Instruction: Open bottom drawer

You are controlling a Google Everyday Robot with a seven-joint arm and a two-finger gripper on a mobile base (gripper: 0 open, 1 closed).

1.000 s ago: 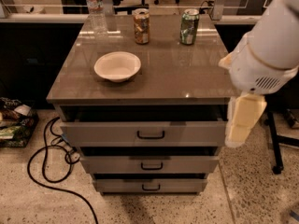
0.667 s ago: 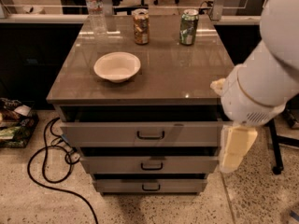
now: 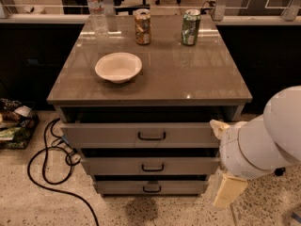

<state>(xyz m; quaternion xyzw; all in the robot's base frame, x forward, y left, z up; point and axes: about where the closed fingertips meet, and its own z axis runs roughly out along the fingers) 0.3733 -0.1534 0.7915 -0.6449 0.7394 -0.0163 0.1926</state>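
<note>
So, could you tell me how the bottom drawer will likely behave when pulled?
The bottom drawer probably slides out rigidly; its flat front looks stiff. Its small bar handle may slip from a loose grip. The gripper hangs low, right of the cabinet.

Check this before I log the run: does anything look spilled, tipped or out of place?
Nothing spilled or tipped: bowl, bottle, brown can and green can stand upright on top. The top drawer seems slightly pulled out. A black cable loops loose on the floor, left. The gripper hangs right of the bottom drawer, not touching it.
</note>
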